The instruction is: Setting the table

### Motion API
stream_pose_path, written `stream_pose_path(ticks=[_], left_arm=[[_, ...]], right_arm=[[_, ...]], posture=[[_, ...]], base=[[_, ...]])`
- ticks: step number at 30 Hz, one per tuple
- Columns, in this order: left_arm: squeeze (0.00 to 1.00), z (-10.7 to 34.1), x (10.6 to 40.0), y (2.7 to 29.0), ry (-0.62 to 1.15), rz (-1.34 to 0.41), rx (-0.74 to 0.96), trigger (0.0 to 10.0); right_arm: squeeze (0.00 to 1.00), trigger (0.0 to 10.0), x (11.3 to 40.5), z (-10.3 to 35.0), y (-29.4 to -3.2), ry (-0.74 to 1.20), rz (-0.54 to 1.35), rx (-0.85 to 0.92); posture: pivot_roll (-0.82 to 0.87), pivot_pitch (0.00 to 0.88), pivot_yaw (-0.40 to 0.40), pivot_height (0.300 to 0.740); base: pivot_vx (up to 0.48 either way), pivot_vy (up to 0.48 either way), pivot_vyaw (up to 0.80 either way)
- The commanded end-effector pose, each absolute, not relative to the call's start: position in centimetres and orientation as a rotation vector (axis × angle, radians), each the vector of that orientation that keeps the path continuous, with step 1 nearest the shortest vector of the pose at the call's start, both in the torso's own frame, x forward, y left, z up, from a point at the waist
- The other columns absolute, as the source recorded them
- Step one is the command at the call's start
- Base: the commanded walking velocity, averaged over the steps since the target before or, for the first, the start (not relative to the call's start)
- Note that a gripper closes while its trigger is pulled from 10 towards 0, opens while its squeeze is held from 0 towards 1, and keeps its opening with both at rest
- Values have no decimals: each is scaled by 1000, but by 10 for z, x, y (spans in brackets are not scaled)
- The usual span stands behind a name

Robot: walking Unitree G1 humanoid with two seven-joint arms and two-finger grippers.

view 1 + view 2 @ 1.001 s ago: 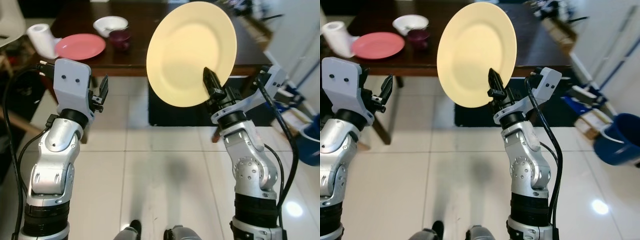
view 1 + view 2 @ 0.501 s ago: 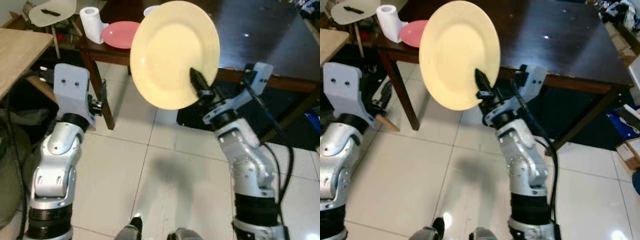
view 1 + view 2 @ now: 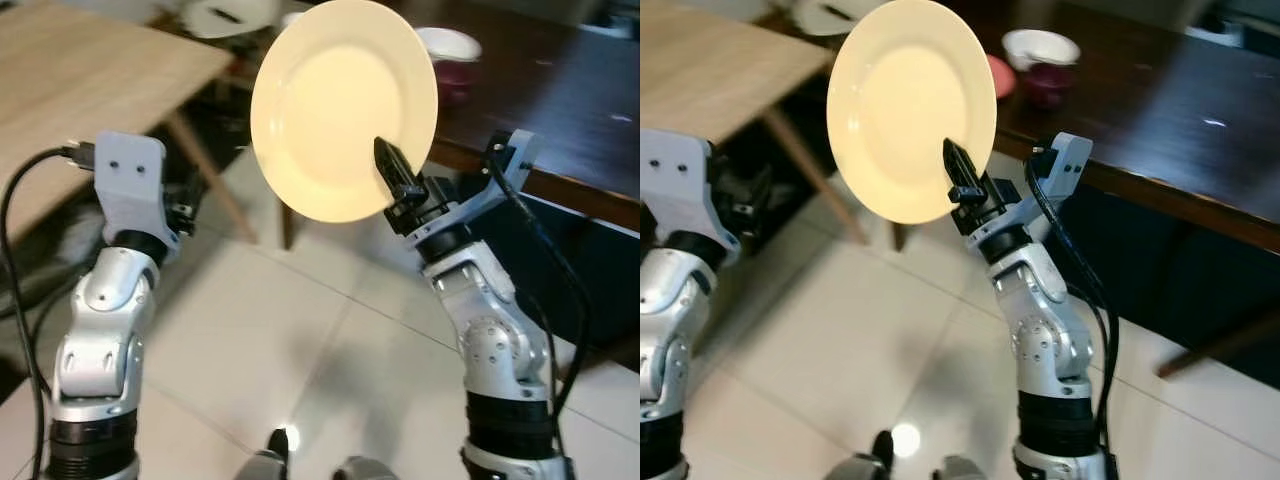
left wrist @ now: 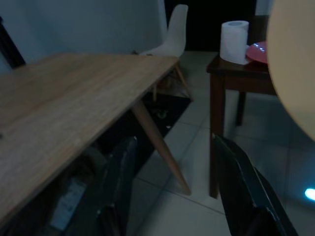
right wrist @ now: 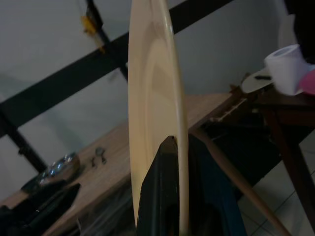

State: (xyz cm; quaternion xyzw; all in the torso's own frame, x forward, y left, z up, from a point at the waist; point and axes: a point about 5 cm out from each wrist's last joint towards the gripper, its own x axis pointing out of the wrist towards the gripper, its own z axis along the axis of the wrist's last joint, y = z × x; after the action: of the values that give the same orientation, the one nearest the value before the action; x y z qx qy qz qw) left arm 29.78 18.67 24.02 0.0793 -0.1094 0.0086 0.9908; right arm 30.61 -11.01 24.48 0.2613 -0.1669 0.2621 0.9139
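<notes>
A pale yellow plate (image 3: pixel 340 105) is being held upright in mid-air, above the tiled floor (image 3: pixel 290 340), its lower rim clamped in the right pincer (image 3: pixel 392 172). The left pincer (image 4: pixel 172 187) is being kept empty at the robot's left, fingers apart, facing a light wooden worktop (image 4: pixel 64 93). Behind the plate, a dark worktop (image 3: pixel 1140 100) is carrying a white bowl (image 3: pixel 1040 45) and a dark cup (image 3: pixel 1045 82).

No lettering, label, brand mark or number can be read on any surface here; the blur and dim light leave nothing legible.
</notes>
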Motion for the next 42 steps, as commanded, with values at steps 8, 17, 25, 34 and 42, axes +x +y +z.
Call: stream_pose_path(ticks=[8, 17, 25, 34, 42], left_arm=[[0, 242, 299, 190, -216, 29, 178, 10000], [0, 242, 300, 189, -215, 27, 193, 10000], [0, 242, 300, 187, -212, 22, 196, 10000], [0, 243, 301, 188, -213, 27, 198, 10000], [0, 243, 302, 188, -213, 28, 199, 10000]], right_arm=[[0, 10000, 306, 246, -115, -357, 525, 559], [0, 10000, 306, 246, -114, -356, 529, 566], [0, 10000, 305, 246, -113, -356, 544, 581], [0, 10000, 304, 247, -112, -356, 553, 600], [0, 10000, 303, 247, -111, -355, 565, 621]], posture=[[-70, 87, 14, 740], [-68, 88, 15, 740], [-68, 88, 14, 740], [-63, 90, 16, 740], [-61, 90, 16, 740]], base=[[0, 0, 763], [0, 0, 763], [0, 0, 761], [0, 0, 756], [0, 0, 753]])
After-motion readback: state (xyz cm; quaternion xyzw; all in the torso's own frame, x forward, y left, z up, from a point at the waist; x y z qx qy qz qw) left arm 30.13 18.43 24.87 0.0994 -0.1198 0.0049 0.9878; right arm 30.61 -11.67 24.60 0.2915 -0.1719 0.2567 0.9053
